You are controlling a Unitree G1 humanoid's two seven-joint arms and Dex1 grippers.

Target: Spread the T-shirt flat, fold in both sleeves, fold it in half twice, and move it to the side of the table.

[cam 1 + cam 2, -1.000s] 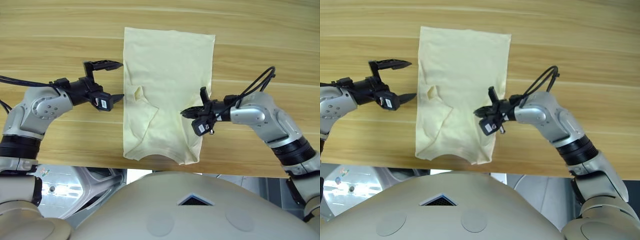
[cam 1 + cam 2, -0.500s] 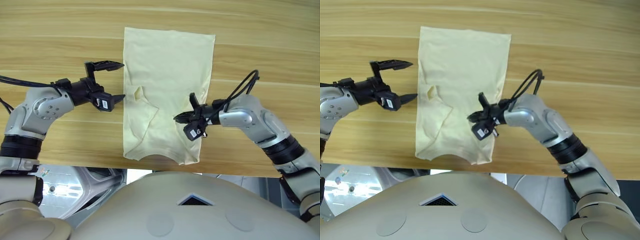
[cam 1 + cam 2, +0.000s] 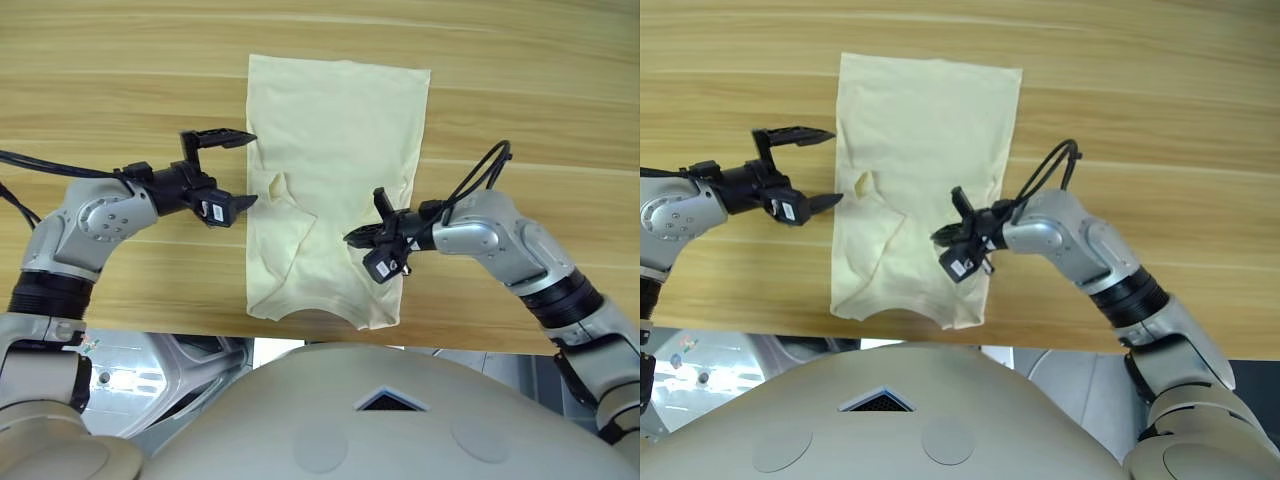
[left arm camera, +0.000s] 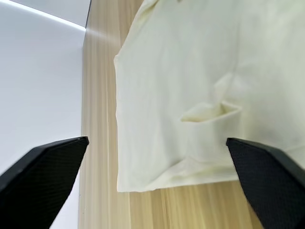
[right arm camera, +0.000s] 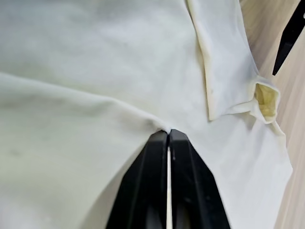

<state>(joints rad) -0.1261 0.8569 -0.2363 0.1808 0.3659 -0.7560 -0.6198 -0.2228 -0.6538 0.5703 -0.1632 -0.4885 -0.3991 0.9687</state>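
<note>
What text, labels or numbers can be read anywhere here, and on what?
Nothing is readable.
On the left hand: a white sticker, too small to read.
On the right hand: a second white sticker, too small to read.
On the pale yellow cotton T-shirt and the light wooden table: no print.

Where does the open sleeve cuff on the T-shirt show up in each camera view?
Left eye view: sleeve cuff left of the T-shirt's middle, just past the left gripper's open jaws.
Right eye view: sleeve cuff, same spot.
Left wrist view: sleeve cuff on the T-shirt ahead of the open jaws.
Right wrist view: sleeve cuff beyond the right gripper's shut jaws.
Shared landmark: left gripper's dark fingertips beside it.
</note>
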